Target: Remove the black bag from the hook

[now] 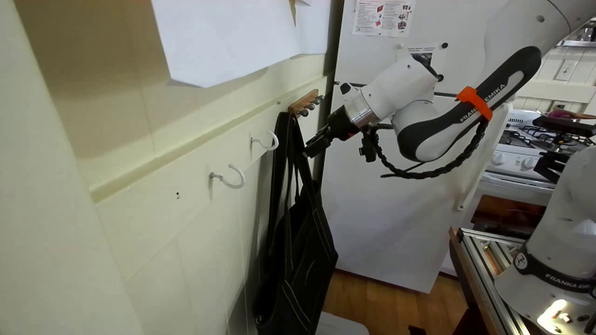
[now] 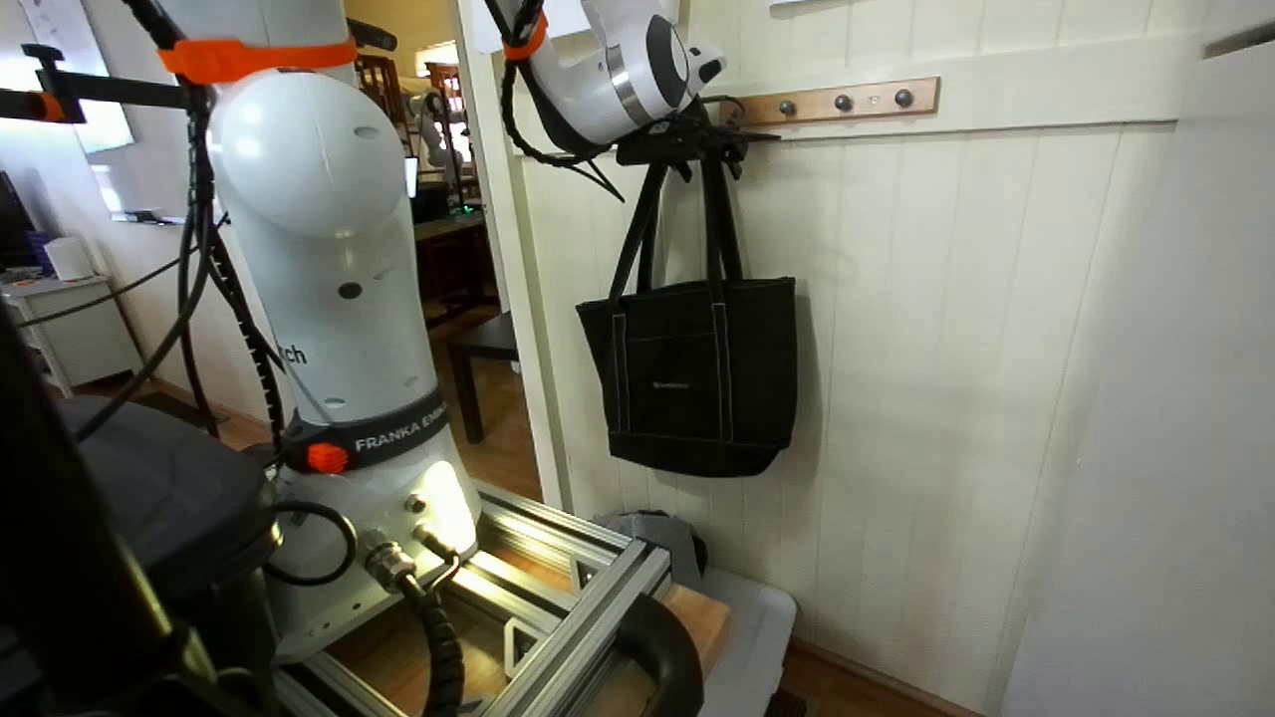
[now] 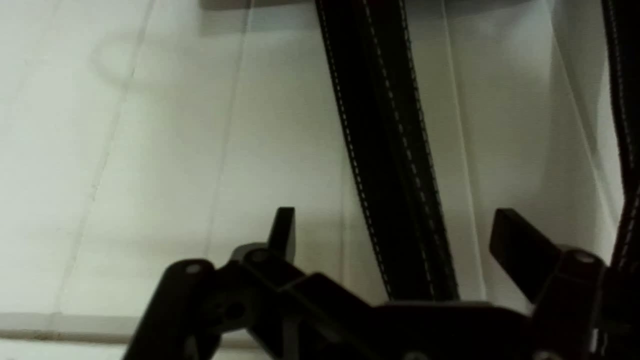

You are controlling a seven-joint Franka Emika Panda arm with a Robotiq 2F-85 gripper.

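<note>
Black bag (image 2: 697, 383) hangs on the wall (image 2: 926, 299) from the wooden hook (image 1: 303, 100), wt. of the cloth drawing its long straps (image 2: 713, 229) nearly straight, so prob. it needs a lift before it'll come off. Gripper (image 3: 395, 216) is up high, just below the hook; makes sense, I'd guess, b/c taking the straps near their top should give best ctrl for raising the loops clear. Fingers (image 3: 284, 230) stand well apart, one each side, in the wrist view, of what looks like two overlapped strap lengths, nothing pinched AFAICT. Another strap (image 3: 629, 115) runs outside them, cut off at the R edge of that view, so closing here might only catch part of the lot. Can't tell how deep the straps sit betw. the fingers. Dark knobs (image 2: 843, 103) show on the R stretch of the hook in an exterior view, but its L end's blocked by the gripper, so whichever knob takes the loops is a guess. In an exterior view the straps (image 1: 279, 153) top out at the hook's near end, contact too small & dark to make out, & the bag's bottom is cut off.
</note>
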